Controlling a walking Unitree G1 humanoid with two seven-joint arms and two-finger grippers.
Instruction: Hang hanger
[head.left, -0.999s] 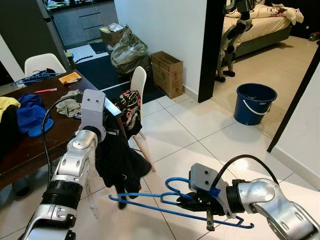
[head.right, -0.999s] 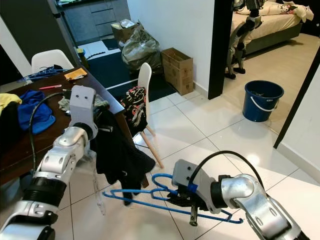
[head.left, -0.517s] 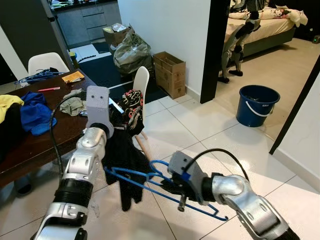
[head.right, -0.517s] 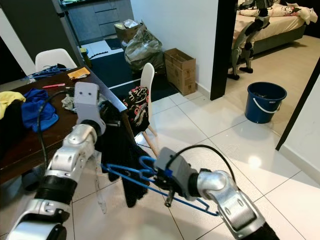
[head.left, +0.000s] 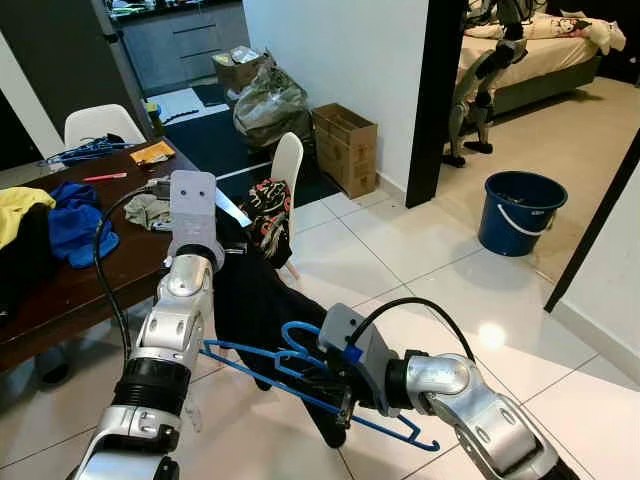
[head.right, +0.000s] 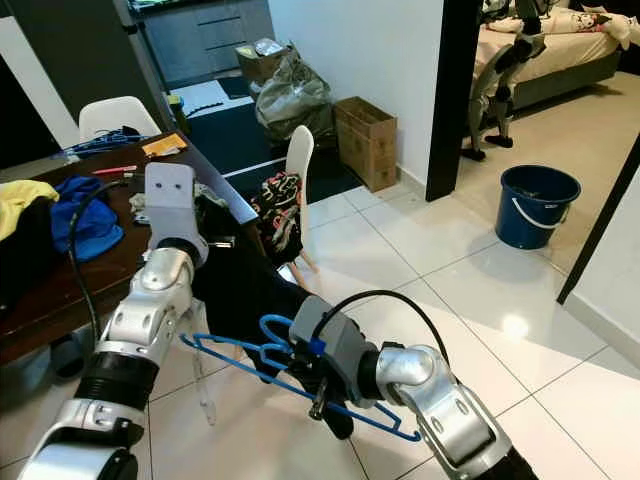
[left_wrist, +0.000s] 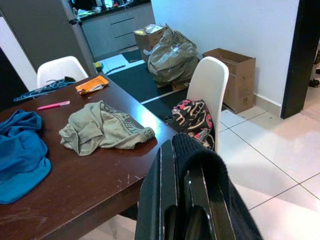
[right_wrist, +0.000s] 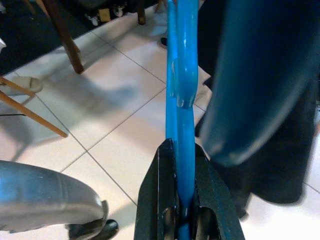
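Blue plastic hanger sits pinched in the right gripper near its hook end, held low over the tiled floor. It looks light and stiff but thin and slick, so a grip by the neck seems best. Left gripper, fingers clamped, holds a limp black garment that drapes against the hanger. Beyond: dark wooden table, white chair, blue bucket.

Table left; chair beside it; bucket right; box against wall.
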